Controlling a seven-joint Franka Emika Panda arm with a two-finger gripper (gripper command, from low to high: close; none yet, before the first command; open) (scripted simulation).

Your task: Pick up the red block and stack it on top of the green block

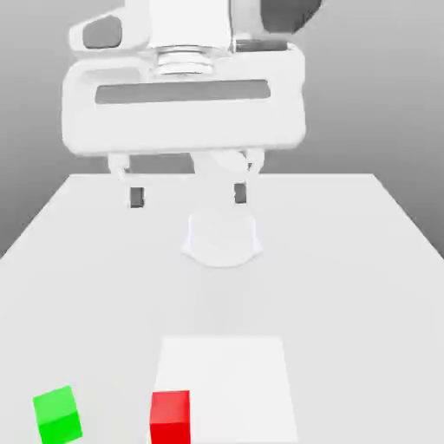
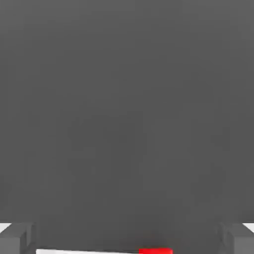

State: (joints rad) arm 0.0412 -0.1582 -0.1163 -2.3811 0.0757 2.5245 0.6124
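Item one: red block (image 1: pixel 170 417), small plain cube, matte faces. Sat near the table's (image 1: pixel 364 260) front edge in the exterior view, toward the middle, on the edge of a paler square patch (image 1: pixel 234 373). Glimpsed also at the rim of the hand view (image 2: pixel 155 250).

Item two: green block (image 1: pixel 57 414), same size and finish. Rested near the front corner at the exterior view's left, beside the red one but apart from it, not touching.

Item three: gripper (image 1: pixel 186 196), spread wide, nothing between the fingers (image 1: pixel 136 197). Hung high above the table's middle, well apart from both cubes.

Handling, judged: probably light and rigid, with no give under pressure (a firm squeeze should do no harm). Flat matte sides likely to offer fair friction, so little risk of slipping if gripped squarely. Best taken on two opposite vertical faces, around mid-height, with fingers parallel to those faces. Corner or diagonal grip to be avoided, as likely to twist the cube. Flat underside suited to resting level on the green top, provided centred.
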